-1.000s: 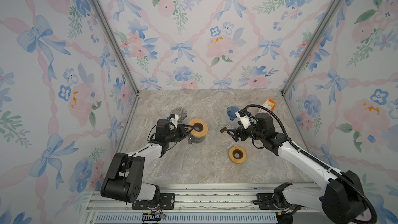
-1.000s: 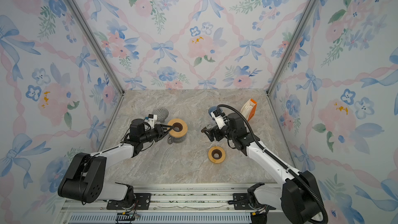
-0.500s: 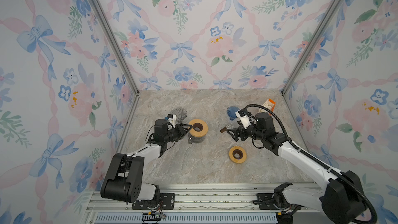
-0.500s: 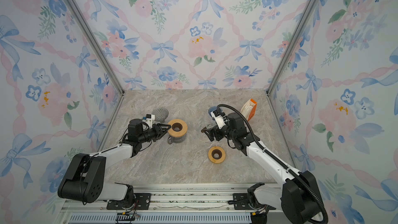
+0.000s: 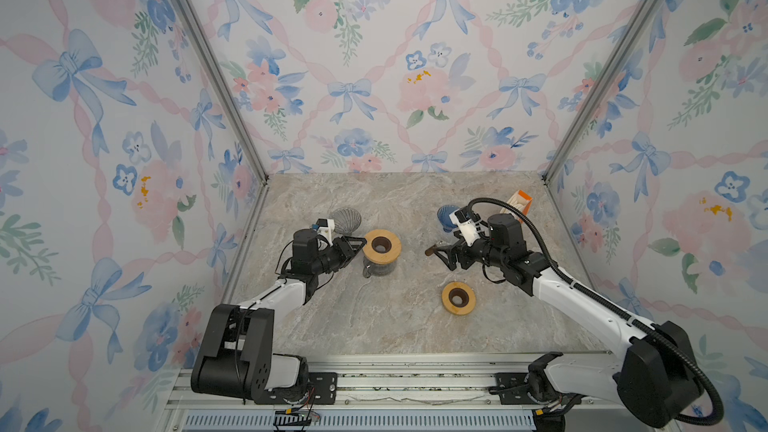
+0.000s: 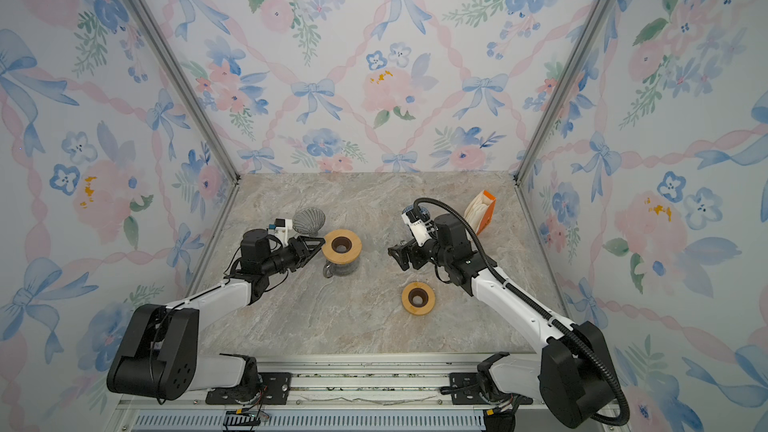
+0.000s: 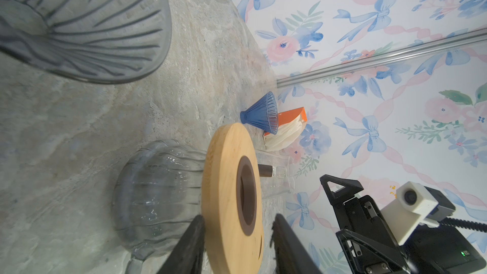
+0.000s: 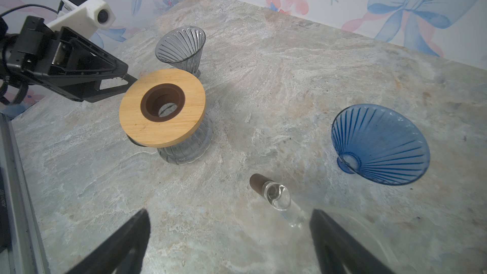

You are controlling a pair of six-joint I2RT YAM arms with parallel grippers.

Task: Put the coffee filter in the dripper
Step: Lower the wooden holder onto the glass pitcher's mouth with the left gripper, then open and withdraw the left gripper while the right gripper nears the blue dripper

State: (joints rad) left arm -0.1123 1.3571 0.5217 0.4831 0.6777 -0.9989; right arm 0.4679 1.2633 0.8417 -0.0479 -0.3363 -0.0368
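At the back right corner of the table (image 5: 395, 338) the paper filters (image 6: 477, 213) sit fanned in their orange box (image 6: 491, 206), touched by neither claw; no filter is in either dripper yet. The blue dripper (image 8: 382, 143) stands to the left of the box; the grey dripper (image 5: 345, 220) stands at the back left; both rest on narrow feet, bare on the table, neither seated in a ring. Left claw (image 5: 358, 248): jaws parted to either side of the rim of the wooden ring (image 8: 131, 119) that sits on a glass jug (image 5: 378, 268); a gap shows on one side, so it is not clamping. Right claw (image 5: 441, 257): jaws spread wide and empty, hovering over a glass handle with a brown cap (image 8: 259, 181); a second wooden ring (image 5: 469, 305) lies nearer the front. Risks, as judged: the left jaws straddle the ring, so a sideways exit could drag it off the jug or tip the jug; a right reach for the box must pass the blue dripper and the glass handle, and a low sweep could knock either; the filters look thin and nested, so a pinch may take several or crease one; the light box may slide or topple; a dripper on its small foot may tip as a filter is pressed in.
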